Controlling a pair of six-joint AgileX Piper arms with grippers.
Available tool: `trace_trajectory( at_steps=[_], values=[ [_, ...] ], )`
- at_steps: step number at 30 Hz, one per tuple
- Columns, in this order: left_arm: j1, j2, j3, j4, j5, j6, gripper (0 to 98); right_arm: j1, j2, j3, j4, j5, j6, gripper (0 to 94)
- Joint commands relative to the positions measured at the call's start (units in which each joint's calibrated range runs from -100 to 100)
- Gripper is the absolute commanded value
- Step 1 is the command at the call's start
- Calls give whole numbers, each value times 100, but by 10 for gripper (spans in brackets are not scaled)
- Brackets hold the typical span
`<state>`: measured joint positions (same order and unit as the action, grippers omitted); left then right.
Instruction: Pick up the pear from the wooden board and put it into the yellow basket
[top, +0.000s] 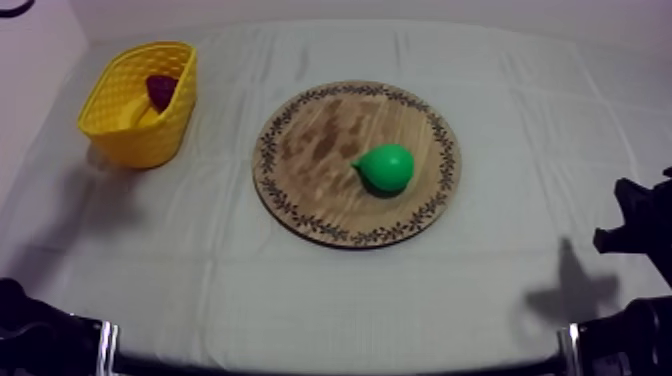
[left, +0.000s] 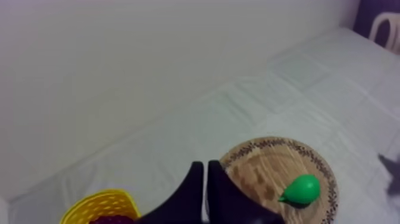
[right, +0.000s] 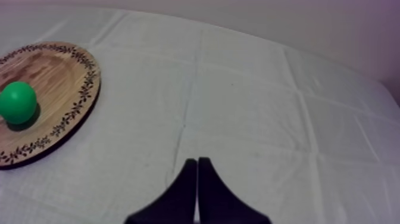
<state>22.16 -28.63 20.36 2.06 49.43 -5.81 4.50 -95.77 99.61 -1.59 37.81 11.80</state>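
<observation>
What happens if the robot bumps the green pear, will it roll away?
Probably: the pear lies on its side on the flat wooden board, round and plump, so a nudge could roll it, likely curving round its narrow end. Its smooth skin may slip if pinched off-centre. Being a toy, it is likely light.

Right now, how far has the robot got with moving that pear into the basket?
Nothing is done yet: the pear lies on the wooden board. Nothing is in hand: the left end effector and right end effector are shut on nothing, away from it. Remaining: grasp the pear, carry it to the yellow basket.
</observation>
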Motion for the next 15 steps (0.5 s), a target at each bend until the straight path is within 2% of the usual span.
trace_trajectory(
  at_steps=[1,7,15],
  values=[
    [194,154,-48,-42,3,-16,0,1,1,5,0,1,0,5],
    [597,569,-183,-184,-36,-10,0,1,1,5,0,1,0,5],
    [812,1116,-279,-211,-298,-99,0,1,1,5,0,1,0,5]
  ],
)
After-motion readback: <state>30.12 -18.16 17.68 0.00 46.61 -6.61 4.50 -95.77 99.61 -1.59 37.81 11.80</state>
